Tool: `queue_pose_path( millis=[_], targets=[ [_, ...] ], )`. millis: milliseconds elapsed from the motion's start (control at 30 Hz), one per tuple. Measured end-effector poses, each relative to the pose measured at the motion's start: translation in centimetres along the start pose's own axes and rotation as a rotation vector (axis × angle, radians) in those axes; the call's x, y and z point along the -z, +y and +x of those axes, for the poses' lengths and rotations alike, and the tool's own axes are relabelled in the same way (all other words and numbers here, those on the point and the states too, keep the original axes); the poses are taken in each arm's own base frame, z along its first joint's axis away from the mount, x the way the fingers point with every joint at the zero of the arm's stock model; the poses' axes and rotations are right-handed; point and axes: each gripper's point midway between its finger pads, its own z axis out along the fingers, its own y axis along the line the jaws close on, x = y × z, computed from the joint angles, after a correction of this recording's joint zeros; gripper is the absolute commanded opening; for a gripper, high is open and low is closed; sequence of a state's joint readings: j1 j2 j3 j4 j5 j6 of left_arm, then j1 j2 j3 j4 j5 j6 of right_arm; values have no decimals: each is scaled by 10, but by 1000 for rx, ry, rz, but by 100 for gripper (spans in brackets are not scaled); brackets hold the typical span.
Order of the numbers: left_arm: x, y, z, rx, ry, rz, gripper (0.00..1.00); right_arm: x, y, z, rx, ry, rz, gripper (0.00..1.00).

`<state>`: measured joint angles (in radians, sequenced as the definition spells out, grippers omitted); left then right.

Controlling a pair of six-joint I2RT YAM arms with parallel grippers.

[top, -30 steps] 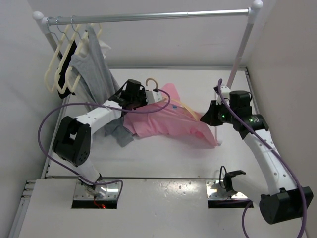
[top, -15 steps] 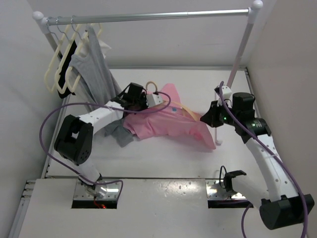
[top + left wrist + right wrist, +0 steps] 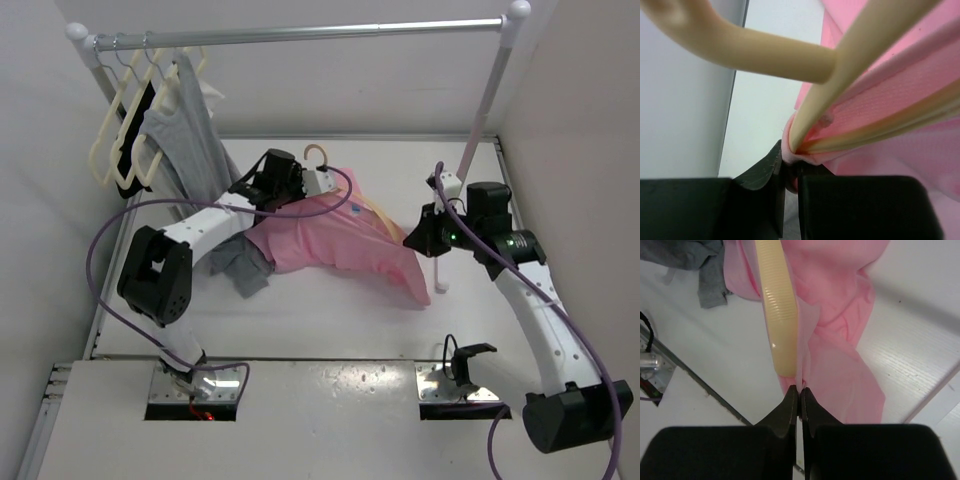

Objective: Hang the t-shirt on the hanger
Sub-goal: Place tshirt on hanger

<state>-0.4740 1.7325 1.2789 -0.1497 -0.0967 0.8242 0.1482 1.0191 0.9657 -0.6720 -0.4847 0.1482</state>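
Observation:
The pink t-shirt (image 3: 340, 245) hangs stretched between my two grippers above the table. The peach hanger (image 3: 315, 153) is inside it, with the hook sticking out at the far side. My left gripper (image 3: 320, 182) is shut on the shirt's neck edge (image 3: 800, 150), where the hanger's bars (image 3: 865, 55) run into the fabric just below the hook (image 3: 740, 47). My right gripper (image 3: 410, 240) is shut on a thin fold of the t-shirt (image 3: 840, 315), right beside the hanger's ribbed shoulder end (image 3: 777, 315).
A clothes rail (image 3: 300, 35) spans the back, with its right post (image 3: 485, 110) just behind my right arm. Cream hangers (image 3: 120, 140) and a gray garment (image 3: 190, 140) hang at its left end. More gray cloth (image 3: 240, 268) lies under my left arm.
My left gripper has moved away towards the back with the hook, pulling the t-shirt's neck farther and tauter. The right gripper has hardly shifted and both grips hold.

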Motion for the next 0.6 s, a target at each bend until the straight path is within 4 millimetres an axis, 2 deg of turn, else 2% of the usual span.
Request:
queue_pose_path(
  millis=[133, 600],
  targets=[
    [2, 2, -5, 23, 10, 29, 0, 6, 0, -6, 60, -33, 6, 0],
    [-8, -25, 15, 58, 93, 94, 0, 0, 25, -4, 110, -22, -194, 0]
  ],
)
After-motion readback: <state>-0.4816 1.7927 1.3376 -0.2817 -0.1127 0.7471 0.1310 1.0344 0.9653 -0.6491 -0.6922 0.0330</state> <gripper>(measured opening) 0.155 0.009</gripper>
